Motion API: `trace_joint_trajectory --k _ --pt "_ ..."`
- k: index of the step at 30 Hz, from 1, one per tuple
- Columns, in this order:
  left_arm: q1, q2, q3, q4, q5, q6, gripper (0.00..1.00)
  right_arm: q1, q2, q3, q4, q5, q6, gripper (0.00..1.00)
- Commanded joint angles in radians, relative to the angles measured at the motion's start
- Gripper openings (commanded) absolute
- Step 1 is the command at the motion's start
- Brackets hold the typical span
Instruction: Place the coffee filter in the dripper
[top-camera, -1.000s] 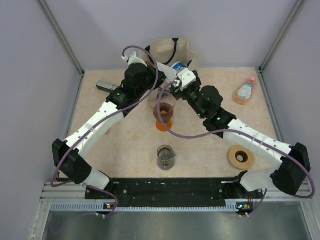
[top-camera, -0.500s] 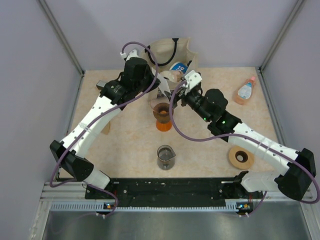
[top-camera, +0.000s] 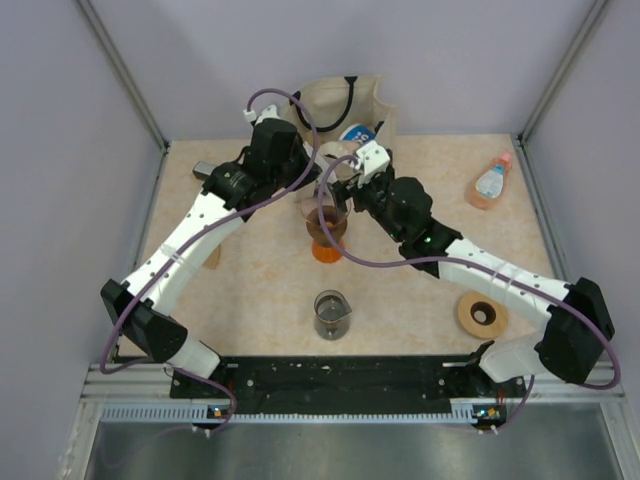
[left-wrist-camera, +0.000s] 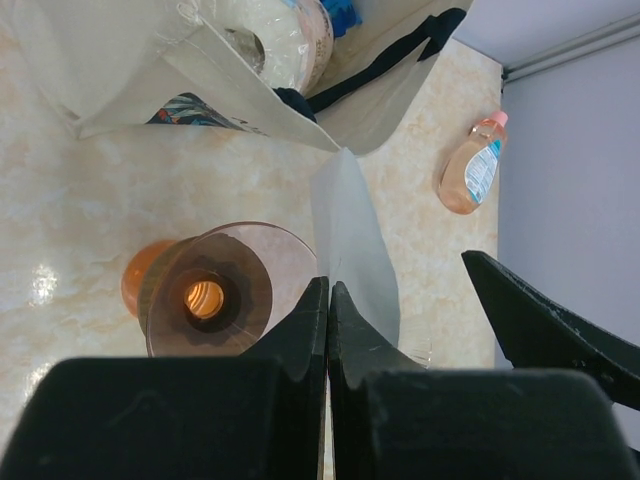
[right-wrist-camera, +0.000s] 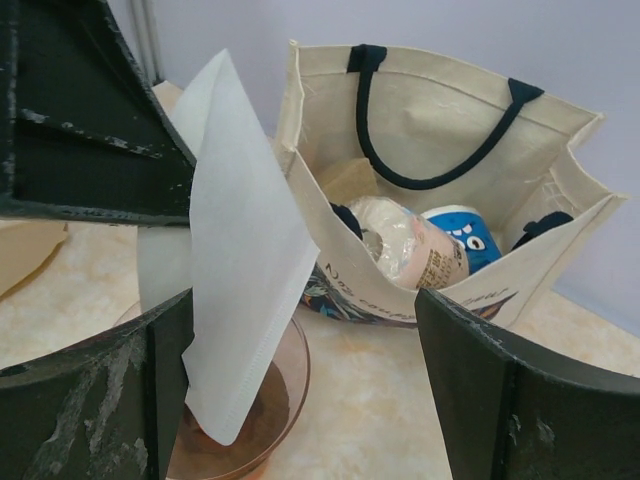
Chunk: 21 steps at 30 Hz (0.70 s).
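Note:
The coffee filter (left-wrist-camera: 355, 235) is a flat white paper fan, held on edge in my shut left gripper (left-wrist-camera: 328, 285). Its lower corner hangs above the rim of the dripper (right-wrist-camera: 283, 398). The dripper (top-camera: 328, 226) is a pinkish-brown translucent cone on an orange base, at the table's back middle. In the right wrist view the filter (right-wrist-camera: 235, 290) stands just inside the left finger of my open right gripper (right-wrist-camera: 310, 390), which holds nothing. Both grippers meet above the dripper in the top view, left (top-camera: 320, 190) and right (top-camera: 345, 192).
A cream tote bag (top-camera: 345, 105) with packets stands just behind the dripper. A peach bottle (top-camera: 490, 182) lies at the back right. A glass beaker (top-camera: 331, 313) stands in front, a tan ring (top-camera: 482, 314) at the front right, a dark object (top-camera: 208, 171) at the back left.
My right gripper has moved left, closer to the filter and dripper. My left gripper has stayed shut on the filter and shifted it slightly over the dripper.

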Motion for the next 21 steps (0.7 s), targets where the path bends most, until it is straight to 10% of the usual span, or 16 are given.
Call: trace_joint_trajectory --k 1,14,21 --pt "-0.005 -0.019 -0.003 0.013 0.000 0.019 0.00 0.010 0.007 0.060 0.078 0.078 0.014 0.86" --pt "-0.025 -0.044 -0.006 0.019 0.015 0.075 0.00 0.010 0.089 0.128 0.058 0.153 0.022 0.82" --pt "-0.031 -0.074 -0.031 0.011 -0.008 0.121 0.00 0.011 0.121 0.178 -0.003 0.210 0.032 0.54"
